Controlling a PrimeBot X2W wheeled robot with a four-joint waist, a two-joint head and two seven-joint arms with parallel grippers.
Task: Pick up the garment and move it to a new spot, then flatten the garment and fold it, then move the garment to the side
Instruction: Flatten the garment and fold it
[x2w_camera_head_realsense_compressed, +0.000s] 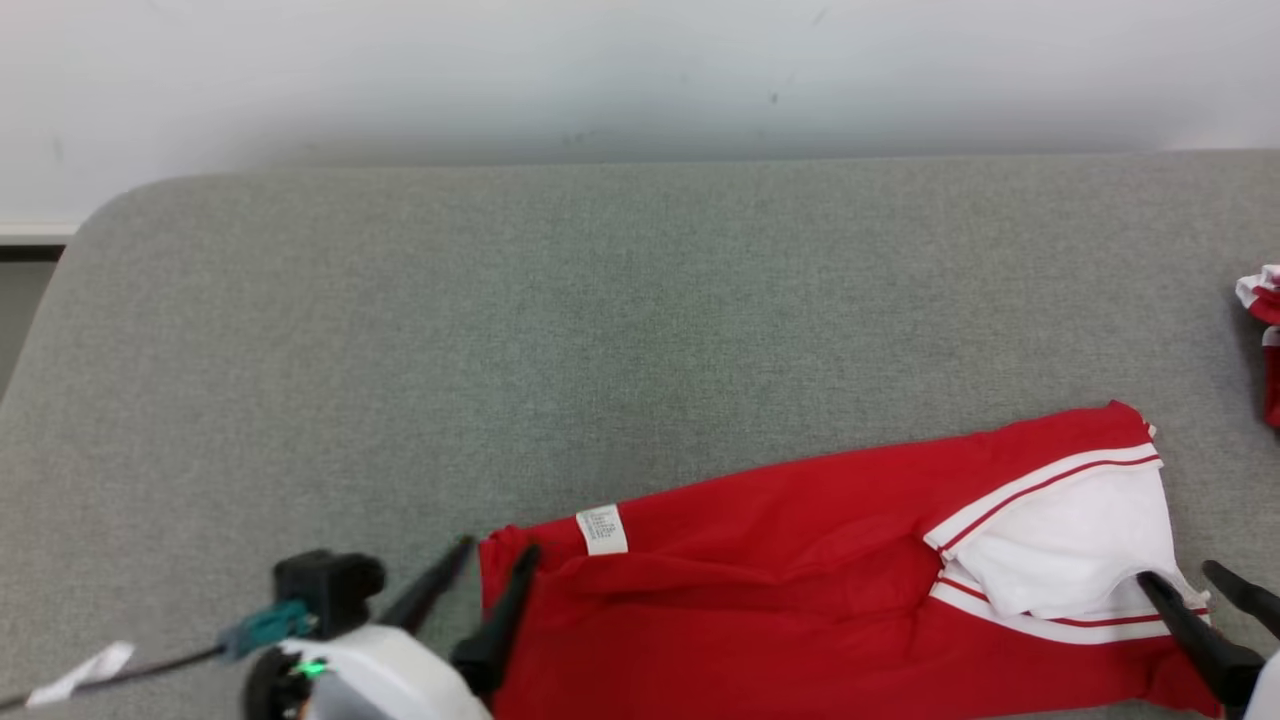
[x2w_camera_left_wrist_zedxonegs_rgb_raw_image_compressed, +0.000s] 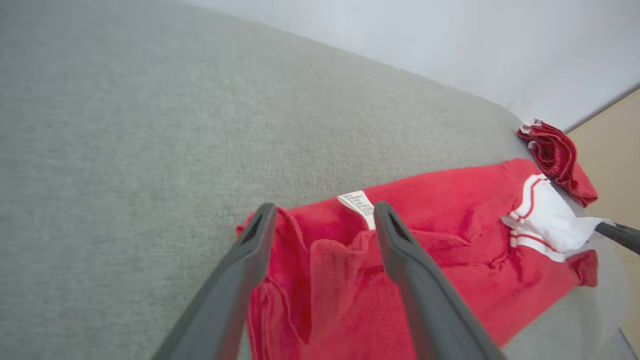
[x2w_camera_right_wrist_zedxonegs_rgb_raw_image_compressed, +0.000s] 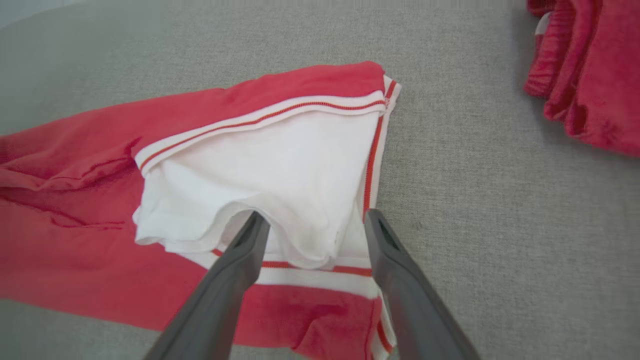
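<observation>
**Q:** Lower left of the head view: what is cut off?

**A:** A white tag (x2w_camera_head_realsense_compressed: 80, 675) lies near the corner, with a teal connector (x2w_camera_head_realsense_compressed: 262, 627) to its right. The left arm's pale wrist housing (x2w_camera_head_realsense_compressed: 380, 672) is cropped by the bottom edge. The left gripper (x2w_camera_head_realsense_compressed: 497, 546) stands wide, one finger over bare grey padding and the other over the left end of the red garment (x2w_camera_head_realsense_compressed: 780, 540). It grips nothing. Whether either tip touches cloth cannot be told.

**Q:** Where does the garment lie?

**A:** It lies as a long folded band along the near side of the grey padded surface (x2w_camera_head_realsense_compressed: 600, 300), slanting upward to the right. Its near edge runs off the bottom of the head view. A white label (x2w_camera_head_realsense_compressed: 602, 530) faces up near the left end, its print too small to read.

**Q:** And the right end?

**A:** A white panel (x2w_camera_head_realsense_compressed: 1070, 530) with red-and-white striped trim is folded over there. The right gripper (x2w_camera_head_realsense_compressed: 1178, 573), its fingers likewise spread wide, straddles that panel's lower lip. In the right wrist view one fingertip meets the white hem, but contact is unclear. A second red garment (x2w_camera_head_realsense_compressed: 1262, 330) lies apart at the right margin, mostly cropped.

**Q:** Where is there open room?

**A:** Broad grey padding extends behind the garment to the pale wall (x2w_camera_head_realsense_compressed: 600, 70) and leftward to a rounded far corner.
</observation>
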